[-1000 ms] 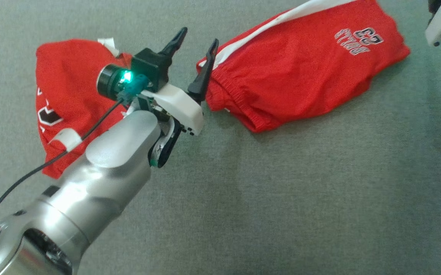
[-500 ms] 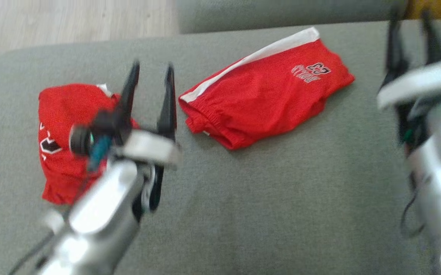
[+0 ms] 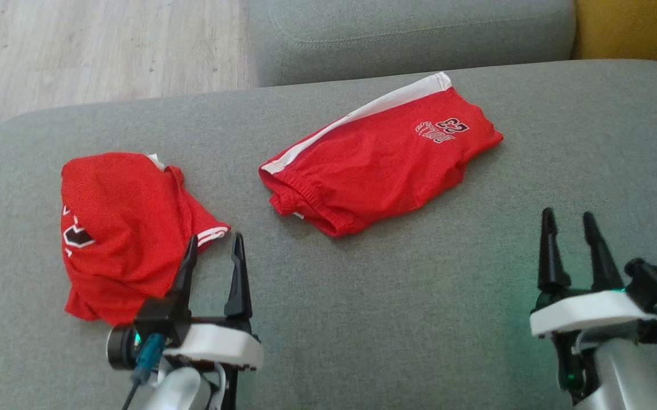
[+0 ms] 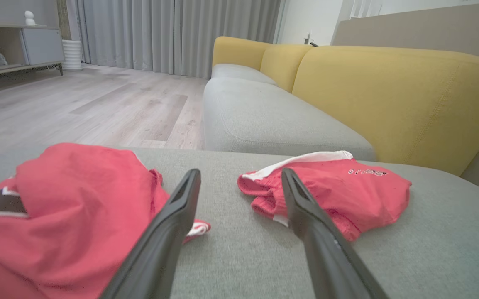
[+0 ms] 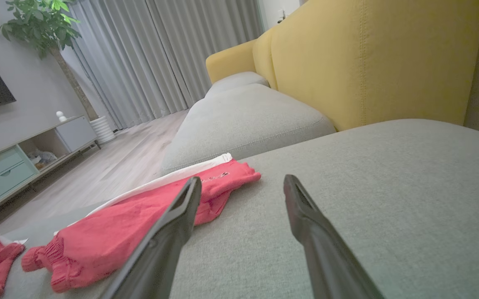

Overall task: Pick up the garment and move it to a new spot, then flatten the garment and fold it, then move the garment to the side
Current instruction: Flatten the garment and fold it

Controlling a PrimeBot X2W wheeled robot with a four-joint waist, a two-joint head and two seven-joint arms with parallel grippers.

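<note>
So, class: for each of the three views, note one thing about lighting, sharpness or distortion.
Head view: sharp, with a green glow on the sofa cushion beside the right gripper. Left wrist view: wide-angle stretch makes the left gripper loom large. Right wrist view: dimmer, though the plant is brightly lit.

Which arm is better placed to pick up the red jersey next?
Left, probably. The left gripper, jaws open, sits right beside the red jersey. The right gripper is open too, but far across the grey cushion, past the red shorts.
</note>
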